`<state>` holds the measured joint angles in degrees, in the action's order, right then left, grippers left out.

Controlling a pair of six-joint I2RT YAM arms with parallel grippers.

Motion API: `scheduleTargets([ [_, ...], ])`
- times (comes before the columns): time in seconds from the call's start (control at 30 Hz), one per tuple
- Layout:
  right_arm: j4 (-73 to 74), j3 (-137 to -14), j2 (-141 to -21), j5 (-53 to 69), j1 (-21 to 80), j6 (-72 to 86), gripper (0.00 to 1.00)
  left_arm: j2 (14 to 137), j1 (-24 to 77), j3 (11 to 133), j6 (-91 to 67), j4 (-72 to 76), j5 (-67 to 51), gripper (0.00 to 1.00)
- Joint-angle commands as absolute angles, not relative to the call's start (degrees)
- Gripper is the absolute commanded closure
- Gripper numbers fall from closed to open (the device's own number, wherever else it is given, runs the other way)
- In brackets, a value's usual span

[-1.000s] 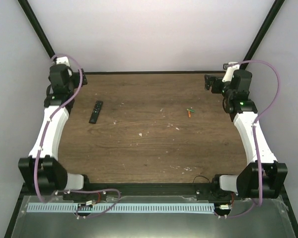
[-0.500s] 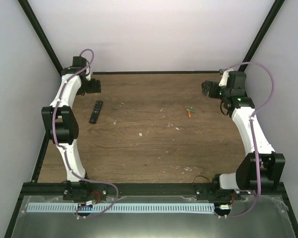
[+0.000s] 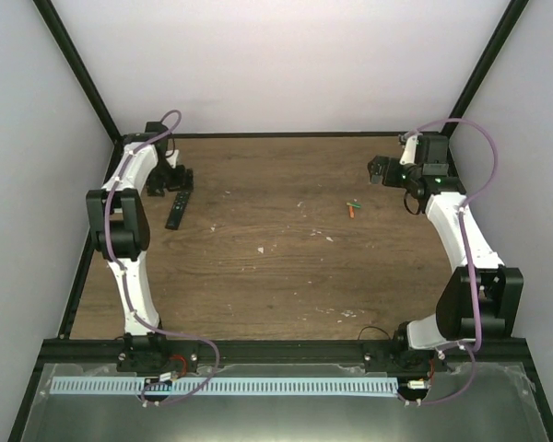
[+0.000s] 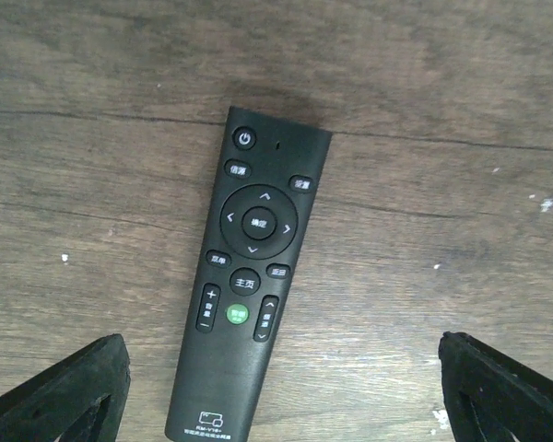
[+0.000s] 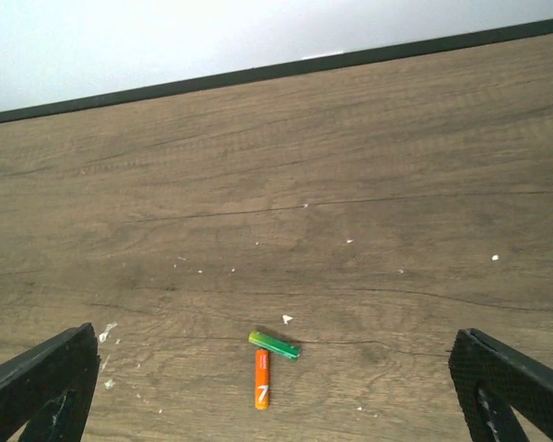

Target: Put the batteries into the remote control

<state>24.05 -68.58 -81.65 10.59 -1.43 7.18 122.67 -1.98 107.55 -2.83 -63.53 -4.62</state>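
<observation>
With the left gripper [image 3: 175,177] spread wide over the remote [image 4: 249,285], lying buttons-up at far left, I should centre across its narrow sides before closing, while the right gripper [image 3: 380,170], also wide, faces the batteries [image 5: 269,357] at far right.

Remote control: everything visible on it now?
The remote control is a slim black plastic bar lying flat, button side up, on the wooden table near its far left corner. It has a power button at the top, a round direction pad below, small keys, one green button and a white logo at the bottom end. Its back is hidden. Only the table touches it; the left gripper hangs open above it.
</observation>
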Motion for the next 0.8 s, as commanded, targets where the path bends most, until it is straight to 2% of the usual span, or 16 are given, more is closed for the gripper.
scheduleTargets([
  [0.0, 24.2, -71.3, -83.0, 14.0, -1.9, 7.4, 0.00, 124.4, -1.3, 106.1, -3.0, -63.4, -1.9, 0.08],
  [0.5, 24.7, -73.1, -85.5, 15.4, -1.9, 7.8, 0.00, 130.5, 0.5, 106.8, -1.7, -64.2, 1.2, 0.10],
  [0.67, 24.9, -73.1, -85.5, 15.4, -1.9, 8.0, 0.00, 131.1, 0.5, 106.7, -1.3, -64.2, 1.0, 0.20],
  [0.77, 25.0, -73.3, -85.4, 15.3, -1.9, 8.1, 0.00, 132.0, 0.5, 106.8, -1.0, -64.6, -0.2, 0.29],
])
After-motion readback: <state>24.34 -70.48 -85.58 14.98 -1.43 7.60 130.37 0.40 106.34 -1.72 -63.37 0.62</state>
